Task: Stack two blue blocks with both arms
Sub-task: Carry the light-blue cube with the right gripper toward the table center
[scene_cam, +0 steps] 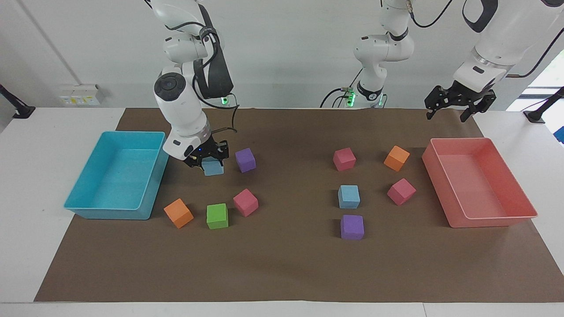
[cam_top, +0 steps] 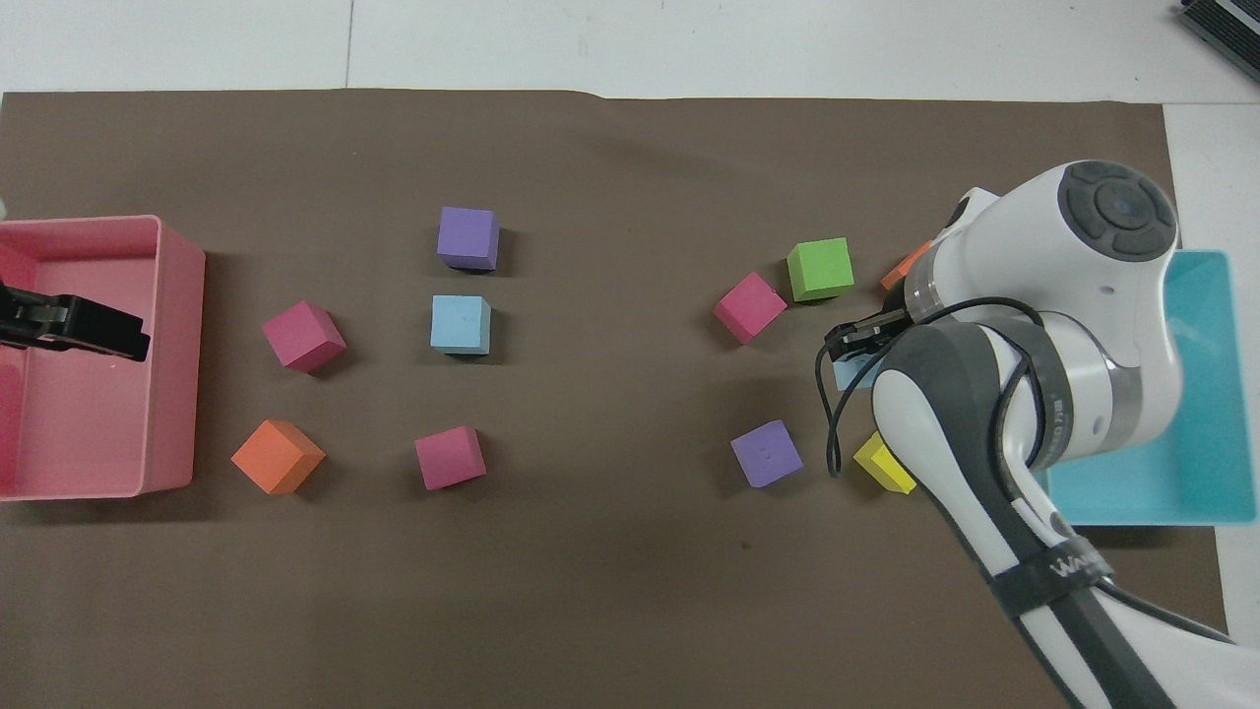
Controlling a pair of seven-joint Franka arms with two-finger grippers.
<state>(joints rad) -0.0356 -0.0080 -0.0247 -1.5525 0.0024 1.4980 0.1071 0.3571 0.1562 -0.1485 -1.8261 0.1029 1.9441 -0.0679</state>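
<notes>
Sky-blue foam is my guess for both blocks: matte, light, slightly yielding, with crisp flat faces, so a modest squeeze on two parallel sides, near mid-height, should hold without slipping or crushing. One blue block [scene_cam: 213, 167] is clamped in the right gripper [scene_cam: 207, 159], off the bench [scene_cam: 282, 264], over the brown mat [scene_cam: 291, 132] between the cyan tray [scene_cam: 88, 207] and a purple cube [scene_cam: 245, 160]. In the overhead view only a sliver of that block shows under the arm, and a yellow cube [cam_top: 883, 463] lies on the mat close by. The other blue block [scene_cam: 349, 196] sits flat on the mat toward the left arm's end, between a pink cube [scene_cam: 344, 159] nearer the robots and a second purple cube [scene_cam: 352, 227] farther from them. Its side faces are free of neighbours, leaving room for a straight-down set. The left gripper [scene_cam: 458, 105] waits with its fingers apart, over the mat's edge near the pink tray [scene_cam: 498, 220]
</notes>
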